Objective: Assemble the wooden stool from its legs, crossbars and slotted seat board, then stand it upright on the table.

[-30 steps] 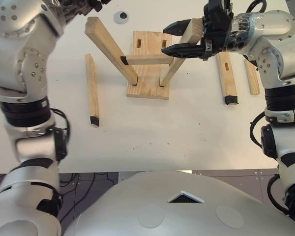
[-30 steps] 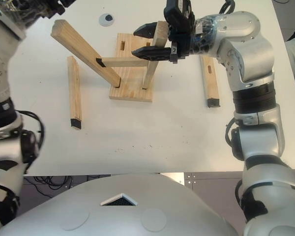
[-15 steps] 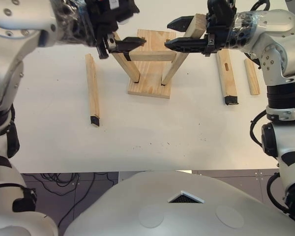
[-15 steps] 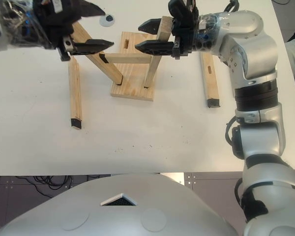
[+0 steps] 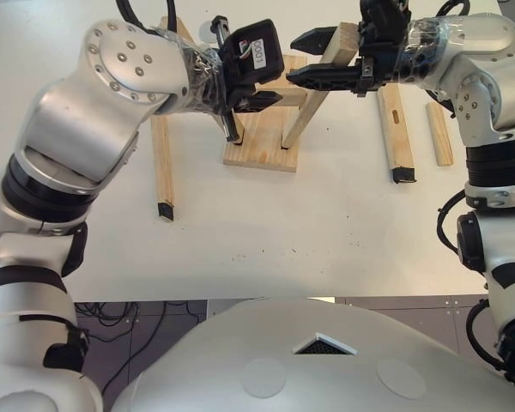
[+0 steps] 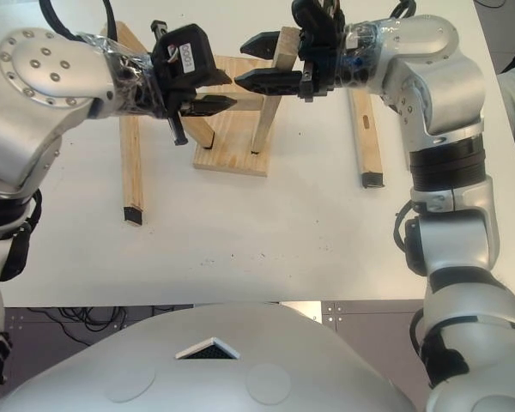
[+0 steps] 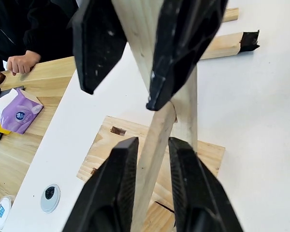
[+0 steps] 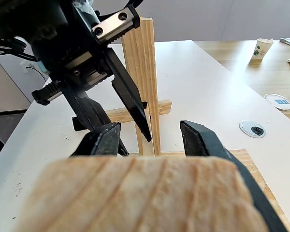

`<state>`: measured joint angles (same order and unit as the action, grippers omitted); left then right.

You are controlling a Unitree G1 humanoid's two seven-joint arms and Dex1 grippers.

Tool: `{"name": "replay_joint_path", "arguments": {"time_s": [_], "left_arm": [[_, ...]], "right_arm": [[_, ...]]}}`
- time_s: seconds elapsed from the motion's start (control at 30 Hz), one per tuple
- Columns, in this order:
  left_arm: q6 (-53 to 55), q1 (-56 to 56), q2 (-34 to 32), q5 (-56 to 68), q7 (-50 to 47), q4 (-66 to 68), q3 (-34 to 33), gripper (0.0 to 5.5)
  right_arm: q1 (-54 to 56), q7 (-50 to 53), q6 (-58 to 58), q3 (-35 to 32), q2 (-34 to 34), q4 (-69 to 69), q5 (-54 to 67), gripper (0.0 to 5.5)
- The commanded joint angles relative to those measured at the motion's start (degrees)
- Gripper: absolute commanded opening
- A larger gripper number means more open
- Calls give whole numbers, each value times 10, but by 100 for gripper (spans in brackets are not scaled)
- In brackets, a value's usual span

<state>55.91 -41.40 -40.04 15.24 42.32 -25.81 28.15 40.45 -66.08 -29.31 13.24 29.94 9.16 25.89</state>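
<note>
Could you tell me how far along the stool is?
Done: the left leg and right leg stand in the slotted seat board, joined by a crossbar. In hand: the right gripper grips the right leg's top; the left gripper is at the crossbar. Left: two loose legs and a short crossbar lie unfitted; the seat board lies legs-up.

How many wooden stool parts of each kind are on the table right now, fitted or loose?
Legs: 4 (2 standing in the board, 2 lying loose)
Crossbars: 2 (1 between the standing legs, 1 loose)
Seat board: 1
Total: 7
</note>
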Motion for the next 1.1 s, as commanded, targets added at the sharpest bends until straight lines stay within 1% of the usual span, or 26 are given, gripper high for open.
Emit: {"name": "replay_joint_path", "arguments": {"time_s": [0.03,0.13,0.47,0.6,0.7,0.8,1.0,1.1], "left_arm": [[3,12,6,-10,1,9,5,46],[-3,23,13,-15,2,19,8,2],[-27,64,28,-39,7,49,34,2],[-24,61,10,-28,22,19,4,2],[5,60,4,2,26,-23,-54,2],[23,57,12,20,16,-30,-97,2],[-8,64,85,1,-40,71,-103,2],[-16,76,100,-6,-47,92,-86,2]], "right_arm": [[-18,7,-47,13,9,29,-25,205],[-15,7,-49,13,8,34,-24,205],[-13,5,-47,18,7,36,-22,205],[-14,6,-44,18,7,37,-24,205],[-18,6,-42,20,8,35,-25,205],[-22,5,-43,20,10,33,-24,205],[-22,1,-42,23,10,36,-26,205],[-20,-1,-42,26,9,38,-27,205]]}}
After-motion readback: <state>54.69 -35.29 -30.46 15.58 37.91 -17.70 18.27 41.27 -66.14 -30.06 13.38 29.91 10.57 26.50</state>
